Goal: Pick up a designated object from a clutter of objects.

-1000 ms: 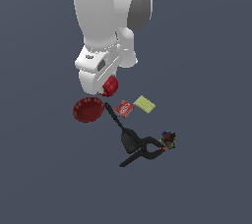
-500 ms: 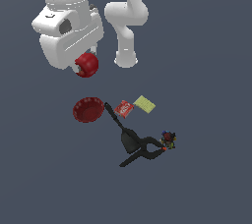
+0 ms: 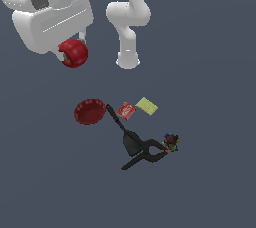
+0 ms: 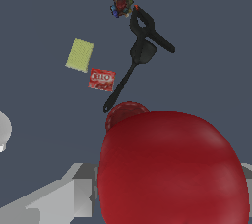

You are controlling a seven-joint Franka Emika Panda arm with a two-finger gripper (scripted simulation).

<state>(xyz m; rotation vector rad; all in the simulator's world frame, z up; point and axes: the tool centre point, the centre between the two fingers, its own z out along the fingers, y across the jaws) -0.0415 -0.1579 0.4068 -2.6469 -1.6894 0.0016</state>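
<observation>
Red apple-like ball [image 3: 73, 53] is grasped by the fingers [image 3: 70, 57] and sits high above the counter [image 3: 210, 72], well apart from the clutter below; in the wrist view the ball [image 4: 170, 169] fills the foreground. On the counter, the ribbed red bowl [image 3: 89, 111] lies at the exterior view's left, touching the black spatula's [image 3: 124, 132] handle tip. Red packet [image 3: 126, 110] and yellow-green square [image 3: 147, 105] lie just beside each other. Black clamp [image 3: 145, 154] overlaps the spatula blade, with the small multicoloured knobbly object at its jaw end.
</observation>
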